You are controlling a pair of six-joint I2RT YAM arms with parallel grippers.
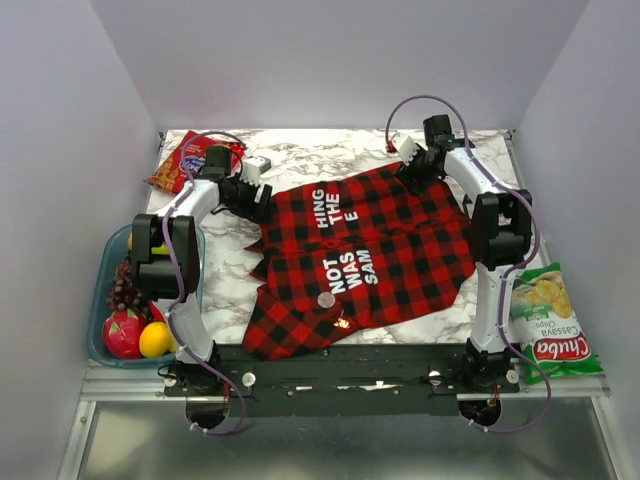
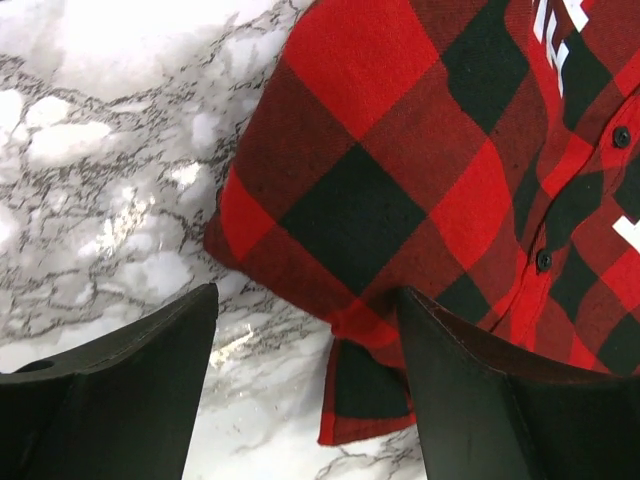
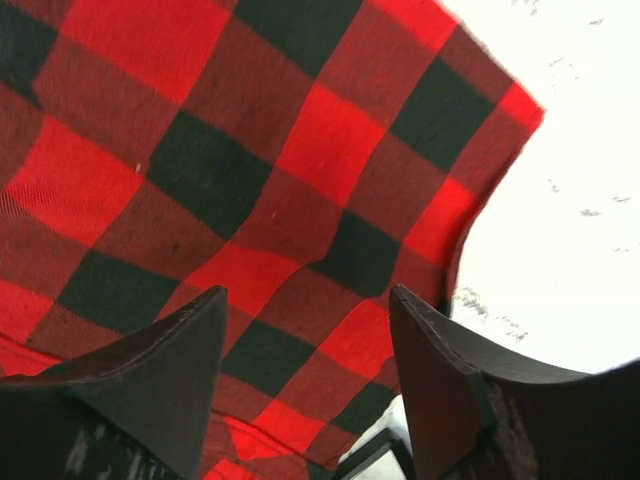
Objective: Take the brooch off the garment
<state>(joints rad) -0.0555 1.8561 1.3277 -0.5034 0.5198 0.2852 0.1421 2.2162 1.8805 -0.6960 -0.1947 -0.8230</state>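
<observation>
The red-and-black checked shirt (image 1: pixel 370 250) lies flat on the marble table, white lettering up. The small round silvery brooch (image 1: pixel 325 299) sits on its near part, just in front of the "NOT WAS SAM" letters. My left gripper (image 1: pixel 258 196) is open over the shirt's far left corner; in the left wrist view (image 2: pixel 305 300) a sleeve edge (image 2: pixel 365 390) lies between its fingers. My right gripper (image 1: pixel 413 168) is open over the shirt's far right corner (image 3: pixel 300 200), cloth between its fingers. The brooch shows in neither wrist view.
A blue tray (image 1: pixel 100 300) with grapes and fruit stands at the left. A red snack packet (image 1: pixel 190 160) lies at the far left corner. A green chips bag (image 1: pixel 545 320) lies at the right.
</observation>
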